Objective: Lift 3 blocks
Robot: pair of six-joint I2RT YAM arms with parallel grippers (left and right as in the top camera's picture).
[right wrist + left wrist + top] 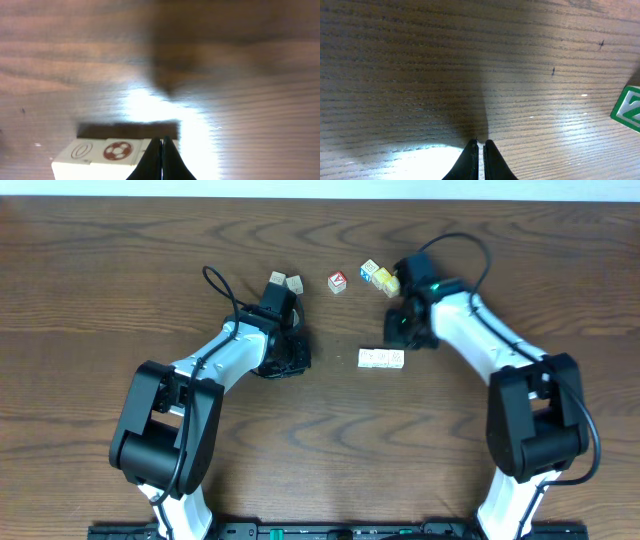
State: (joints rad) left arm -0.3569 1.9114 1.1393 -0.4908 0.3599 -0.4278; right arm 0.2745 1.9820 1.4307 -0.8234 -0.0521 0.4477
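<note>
Overhead view: the three white blocks (381,359) lie in a touching row on the tabletop (100,300), between the two grippers. They are just beside the right gripper (162,144) and farther from the left gripper (481,146).

Right wrist view: the jaws are clenched on nothing. The row sits at their tips, mostly to their left, showing a red ball mark and a ring mark.

Left wrist view: the jaws are likewise clenched and empty over bare wood. A green-faced cube (627,107) lies well off to their right.

Assessment: the approach step is in hand, and no block is off the tabletop.

Next move, as judged: either pair of jaws must part before gripping, or the clenched pairs must press the row's two ends evenly. Uneven pressure could buckle the row. The red-faced cube (338,281) beyond is not wanted.
</note>
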